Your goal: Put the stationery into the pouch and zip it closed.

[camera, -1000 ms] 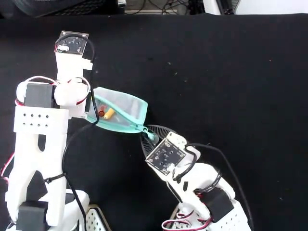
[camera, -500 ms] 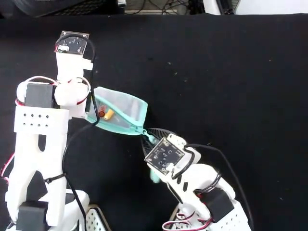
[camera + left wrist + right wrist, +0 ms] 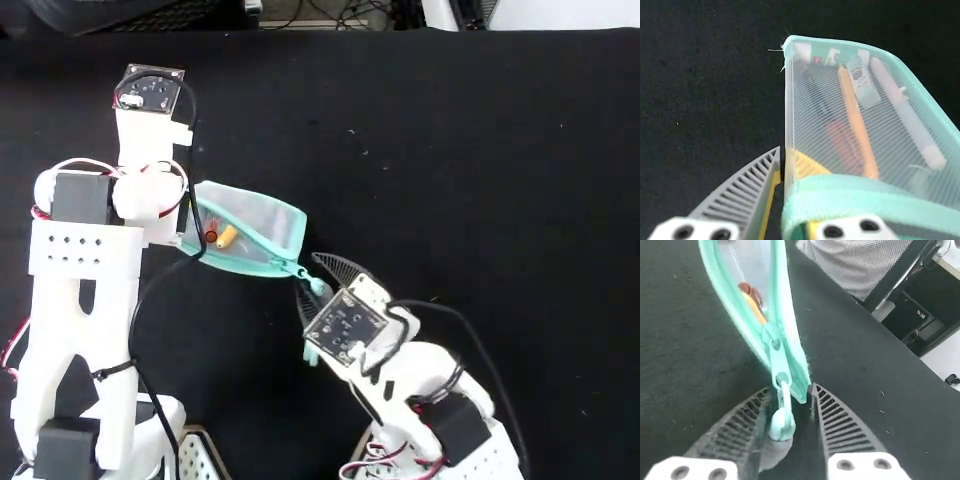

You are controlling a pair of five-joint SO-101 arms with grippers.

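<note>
Right gripper (image 3: 792,389) has just spread its jaws wider and its wrist has barely moved. The pull (image 3: 782,423) now lies loose between the fingers, leaning on one, not pinched. The slider (image 3: 774,347) hasn't travelled. Left gripper (image 3: 782,155) is clamped on the left end of the pouch (image 3: 255,225), holding it on edge left of centre, stationery (image 3: 856,120) inside. The zip looks unfinished to me, so it wants a fresh grip on that pull.

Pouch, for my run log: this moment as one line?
left gripper: shut on pouch | right gripper: open around zipper pull | zip: open
</note>
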